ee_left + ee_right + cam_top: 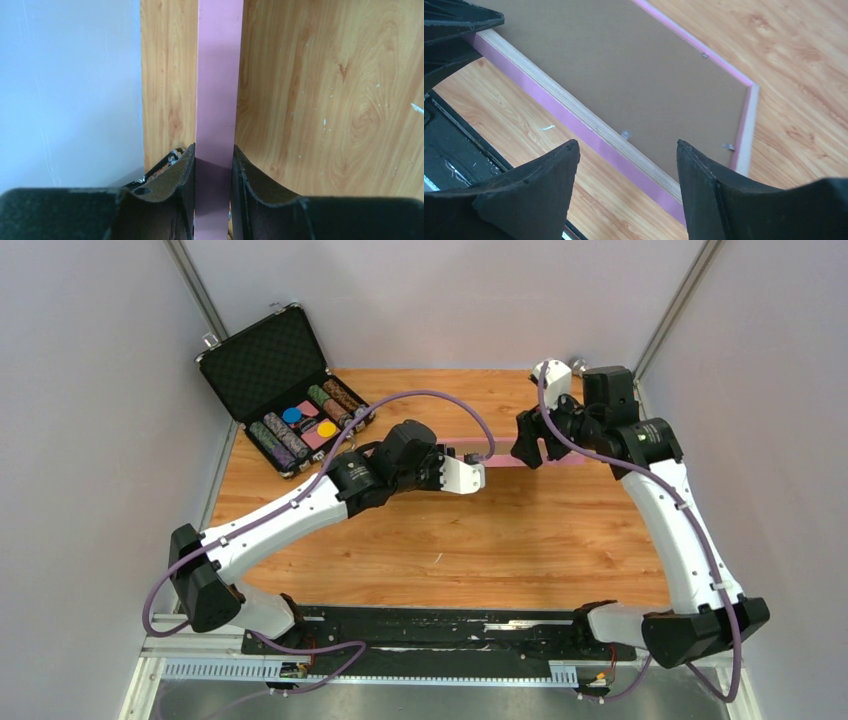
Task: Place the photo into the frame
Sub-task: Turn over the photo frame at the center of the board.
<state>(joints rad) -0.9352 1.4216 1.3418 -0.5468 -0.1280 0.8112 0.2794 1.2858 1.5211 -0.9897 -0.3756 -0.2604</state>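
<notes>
While pinching the frame [217, 90] by its pink rail with the left gripper [214, 152], fingers [182, 175] pressed against both faces, reaches diagonally from the near left corner, forearm low, wrist level, pointing right.

Presents the frame edge-on to the overhead view: only a thin pink strip [570, 462] running left to right across the back half of the table [480, 560]. Cannot tell whether the lower edge touches the wood.

Shows its back from the right wrist: brown backing board [614, 65] inside pale ply edges and pink sides, small metal tabs [728, 147] along the rim.

Wide bare wood in front, toward the bases. Narrower band behind, up to the back wall [440, 300]. Black case [262, 350] open at the back left corner, just beside the left wrist, apart from the frame. Side wall [760, 390] close on the right.

Right gripper [626, 145] hovering beside the frame's right half, fingers [549, 170] spread wide, gripping nothing, the frame's back showing between them. Right arm [680, 520] up along the right edge, elbow bent at the back right, wrist turned left.
</notes>
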